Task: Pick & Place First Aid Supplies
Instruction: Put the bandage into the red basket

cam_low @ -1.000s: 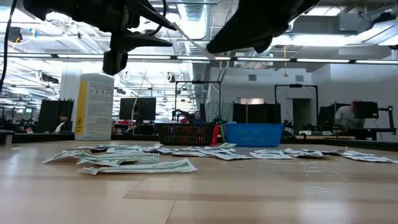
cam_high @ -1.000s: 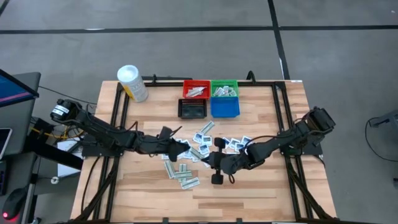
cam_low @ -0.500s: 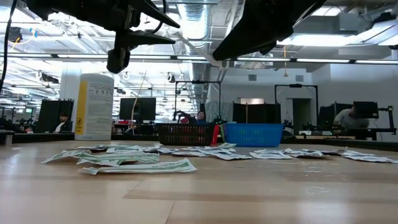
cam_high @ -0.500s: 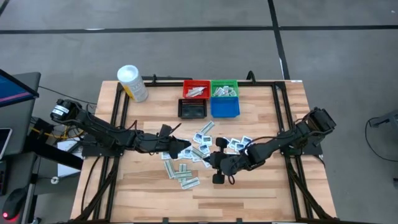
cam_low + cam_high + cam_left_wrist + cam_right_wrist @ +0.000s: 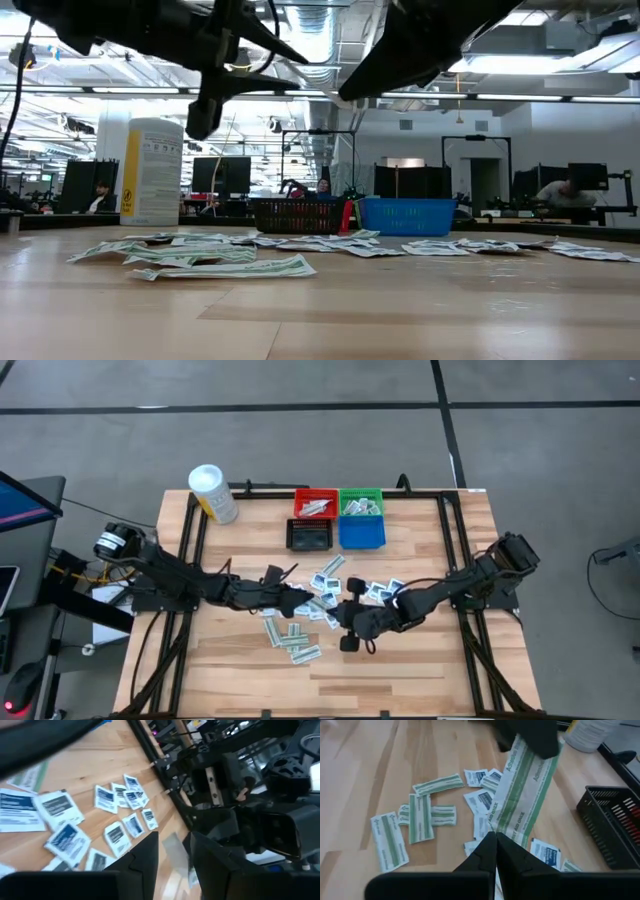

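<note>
right gripper clenched on a green strip, its far end between the left gripper's still-open fingers.

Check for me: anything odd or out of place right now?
One narrow green-and-white paper strip spans the two arms above the wooden table: the right gripper pinches one end, the left gripper is at the other. The left is not gripping it. Nothing else stands out.
</note>
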